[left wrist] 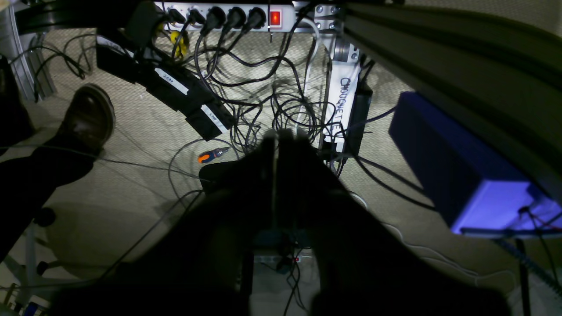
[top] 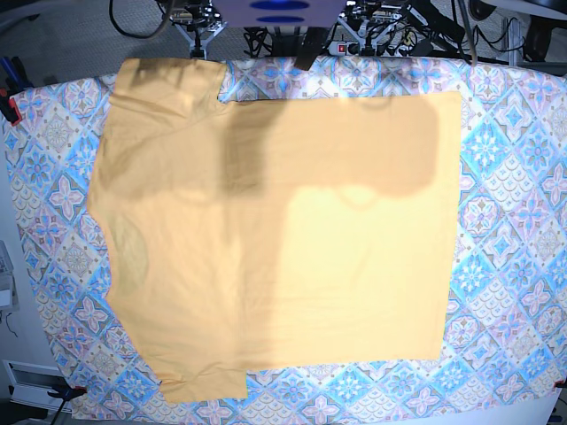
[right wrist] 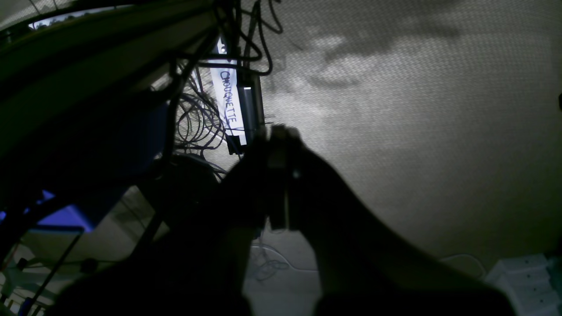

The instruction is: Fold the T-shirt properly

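The pale yellow-orange T-shirt point(top: 283, 230) lies spread flat on the blue-pink patterned tablecloth point(top: 514, 266), covering most of it. Its neck faces the left edge and its hem runs down the right side. One sleeve lies at the top left point(top: 168, 80), the other at the bottom left point(top: 204, 381). Both grippers show at the top of the base view. My left gripper point(left wrist: 279, 136) is shut and empty, hanging over the floor beside the table. My right gripper point(right wrist: 279, 131) is also shut on nothing, above carpet and cables.
Below the left gripper lie tangled cables point(left wrist: 263, 105), a power strip point(left wrist: 228, 15), a small orange-handled screwdriver point(left wrist: 213, 155) and a blue box point(left wrist: 461, 166). A person's brown shoe point(left wrist: 88, 116) stands on the floor at left. Red clamps point(top: 11, 111) hold the cloth's corners.
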Robot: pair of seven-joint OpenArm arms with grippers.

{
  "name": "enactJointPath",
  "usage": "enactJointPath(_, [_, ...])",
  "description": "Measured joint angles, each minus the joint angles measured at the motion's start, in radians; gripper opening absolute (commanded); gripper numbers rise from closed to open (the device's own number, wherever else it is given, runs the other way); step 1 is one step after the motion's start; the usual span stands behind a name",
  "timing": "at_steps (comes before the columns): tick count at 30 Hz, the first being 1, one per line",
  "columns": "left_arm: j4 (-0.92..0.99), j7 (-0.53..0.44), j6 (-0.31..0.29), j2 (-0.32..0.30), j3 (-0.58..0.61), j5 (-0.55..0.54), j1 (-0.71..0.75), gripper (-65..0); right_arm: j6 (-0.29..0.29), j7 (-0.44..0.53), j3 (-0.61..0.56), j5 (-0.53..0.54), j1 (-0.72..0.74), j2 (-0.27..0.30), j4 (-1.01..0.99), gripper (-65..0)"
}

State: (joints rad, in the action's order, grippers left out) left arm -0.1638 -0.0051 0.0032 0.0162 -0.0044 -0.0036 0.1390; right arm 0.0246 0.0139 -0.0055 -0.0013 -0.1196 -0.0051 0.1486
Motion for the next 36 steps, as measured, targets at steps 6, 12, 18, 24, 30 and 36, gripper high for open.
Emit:
enactJointPath(6, [0.0, 0.0, 0.0, 0.0, 0.0, 0.0, 0.0, -65.0, 0.0, 0.0, -0.002, 0.0, -0.001, 0.0, 0.0, -64.7])
enactJointPath(12, [0.0, 0.0, 0.0, 0.0, 0.0, 0.0, 0.0, -65.0, 0.0, 0.0, -0.002, 0.0, -0.001, 0.0, 0.0, -64.7])
enactJointPath(18, [0.0, 0.0, 0.0, 0.0, 0.0, 0.0, 0.0, -65.0, 0.0, 0.0, -0.002, 0.0, -0.001, 0.0, 0.0, -64.7])
enactJointPath(24, [0.0, -0.003, 0.0, 0.0, 0.0, 0.004, 0.015, -65.0, 0.0, 0.007, -0.002, 0.0, -0.014, 0.0, 0.0, -64.7])
enactJointPath(30, [0.0, -0.003, -0.002, -0.006, 0.0, 0.004, 0.044, -65.0, 0.0, 0.005, -0.002, 0.0, -0.085, 0.002, 0.067, -64.7])
enactJointPath(36, [-0.047, -0.064, 0.003, -0.03, 0.002, 0.005, 0.097, -65.0, 0.004, 0.003, -0.002, -0.003, -0.137, 0.016, 0.116, -64.9])
